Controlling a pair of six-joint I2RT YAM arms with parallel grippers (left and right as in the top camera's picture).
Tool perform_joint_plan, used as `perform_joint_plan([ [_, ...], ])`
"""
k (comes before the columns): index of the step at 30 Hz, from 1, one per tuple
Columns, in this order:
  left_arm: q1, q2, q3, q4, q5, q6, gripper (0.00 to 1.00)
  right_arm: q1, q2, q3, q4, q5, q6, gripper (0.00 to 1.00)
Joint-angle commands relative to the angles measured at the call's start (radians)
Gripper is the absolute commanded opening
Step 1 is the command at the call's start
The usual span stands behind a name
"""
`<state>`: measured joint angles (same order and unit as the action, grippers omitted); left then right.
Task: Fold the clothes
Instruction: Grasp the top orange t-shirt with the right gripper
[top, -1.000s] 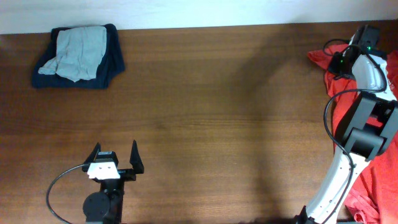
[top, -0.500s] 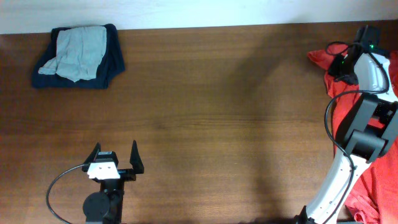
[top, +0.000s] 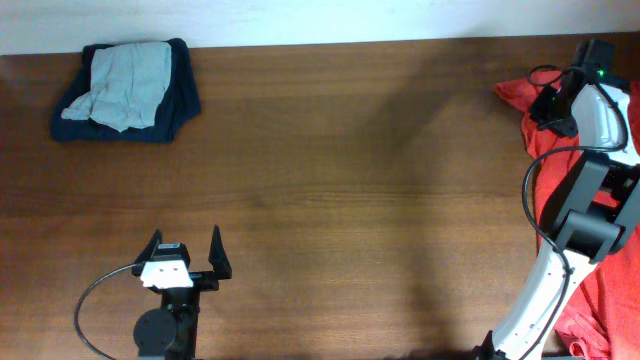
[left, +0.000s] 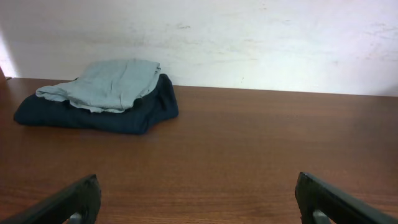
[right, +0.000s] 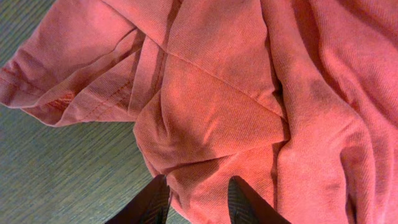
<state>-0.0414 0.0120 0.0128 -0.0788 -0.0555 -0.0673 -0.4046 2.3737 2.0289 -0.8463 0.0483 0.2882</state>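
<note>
- At the right edge of the brown wooden surface (top: 350, 180), the clothes (top: 512, 98) lie in a rumpled orange-red heap that runs down that side to the near corner.
- The right arm (top: 545, 290) reaches from the near edge over the heap, with a small green light glowing on its wrist.
- From the right wrist camera, the orange-red fabric (right: 249, 93) fills nearly the whole view in loose folds, with a stitched sleeve hem (right: 37, 93) at the left.
- The right pincer (right: 196, 202) points down at the cloth. Its two dark fingers stand partly apart, tips at a fold, and no fabric is visibly pinched between them.
- Near the front left, the left pincer (top: 186, 240) is held well above bare wood with its jaws spread wide and holds nothing; a black cable (top: 90, 310) loops beside its base.
- The left wrist view shows the same spread fingers (left: 62, 202) at the bottom corners, well apart from any garment.
- In the far left corner, a folded dark navy garment (top: 175, 105) rests on the surface with a pale grey-blue garment (top: 125, 80) laid on top, close to the white wall (left: 249, 37).
</note>
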Motion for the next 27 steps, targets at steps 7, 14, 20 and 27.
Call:
perform_joint_plan([
  [7,0.006,-0.006,-0.004,-0.001,0.008,0.016,0.99,-0.002,-0.01,-0.013,0.02,0.01,0.01,0.36],
  [14,0.006,-0.006,-0.004,-0.001,0.008,0.016,0.99,-0.002,-0.009,-0.054,0.056,0.013,0.043,0.36],
  [20,0.006,-0.006,-0.004,-0.001,0.008,0.016,0.99,-0.002,-0.009,-0.067,0.084,0.013,0.043,0.33],
  [27,0.006,-0.006,-0.004,-0.001,0.008,0.016,0.99,-0.002,-0.009,-0.068,0.08,0.013,0.043,0.28],
])
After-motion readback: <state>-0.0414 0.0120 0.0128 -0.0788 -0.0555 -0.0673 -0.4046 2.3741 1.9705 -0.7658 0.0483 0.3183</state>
